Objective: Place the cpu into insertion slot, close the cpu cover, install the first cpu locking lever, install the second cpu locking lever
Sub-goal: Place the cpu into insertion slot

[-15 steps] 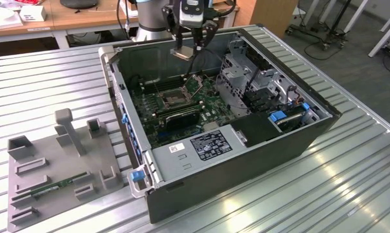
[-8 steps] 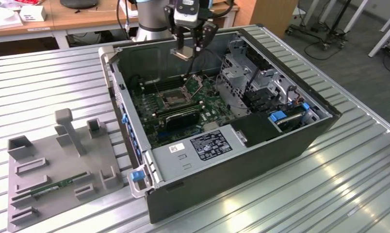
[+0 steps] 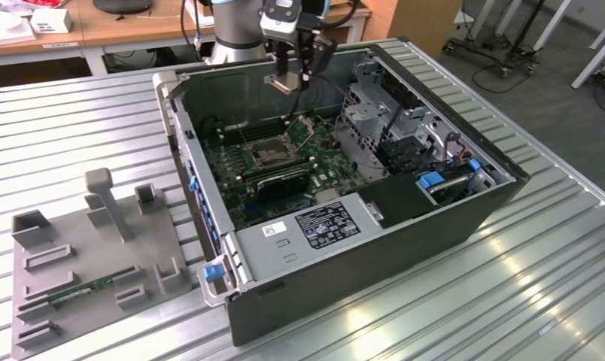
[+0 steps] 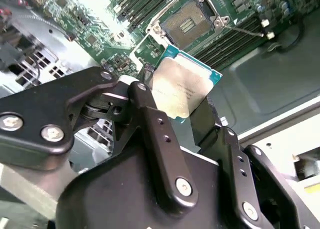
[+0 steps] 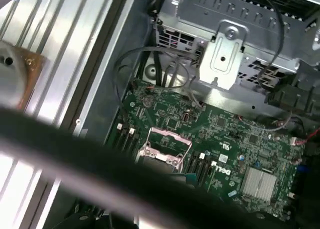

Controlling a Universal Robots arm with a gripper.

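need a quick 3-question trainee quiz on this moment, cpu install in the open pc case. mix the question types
1. True or false: the chip already sits in the socket.
2. The socket's cover is: A) shut over the socket, B) swung up open, C) taken off entirely.
3. Fill in: the fingers of the gripper are shut on the ____.

Key: 1 false, the fingers hold the chip above the motherboard, and the socket is bare. 2 B. 3 chip.

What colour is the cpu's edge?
Teal-green, framing the pale silver top of the cpu; best in the second wrist view.
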